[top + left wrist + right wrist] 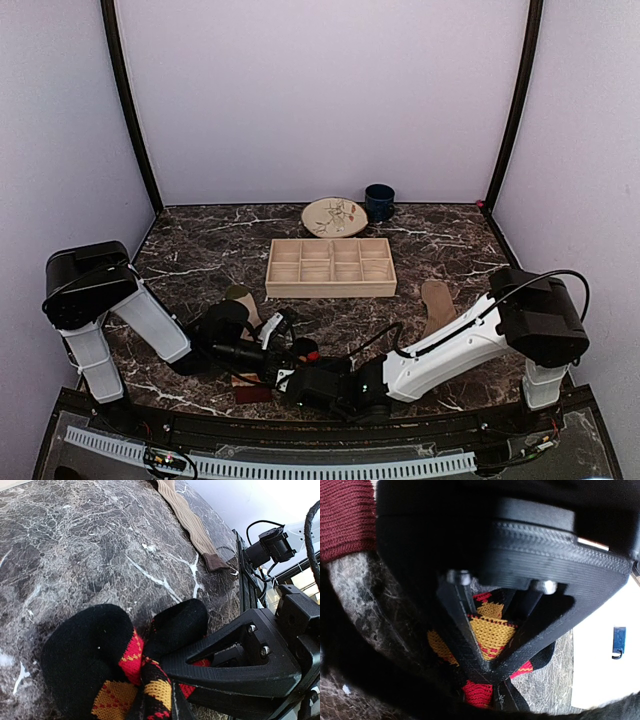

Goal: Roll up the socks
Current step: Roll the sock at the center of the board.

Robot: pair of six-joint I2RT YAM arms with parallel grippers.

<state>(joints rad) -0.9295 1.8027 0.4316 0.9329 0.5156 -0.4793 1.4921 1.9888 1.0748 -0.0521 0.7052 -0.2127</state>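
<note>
Socks lie about the dark marble bench (200, 265). The one in hand is the black knitted sock with red-orange argyle diamonds (95, 665), bunched into a loose hump by the near edge, left of centre, where both arms meet. The left gripper (156, 706) is clamped tight on a fold of its patterned band. The right gripper (172, 677) reaches in from the other side, jaws drawn nearly together with red fabric between them, so it seems to pinch the same sock, and its own wrist view confirms this. The plain tan ribbed sock (437, 303) lies flat toward the right edge, well apart. The maroon end of the striped beige sock (250, 392) shows just beside the grippers. Rolling looks begun but far from done, since the hump is slack. The next move calls for one gripper to anchor the fold while the other turns the fabric over itself under tension.
</note>
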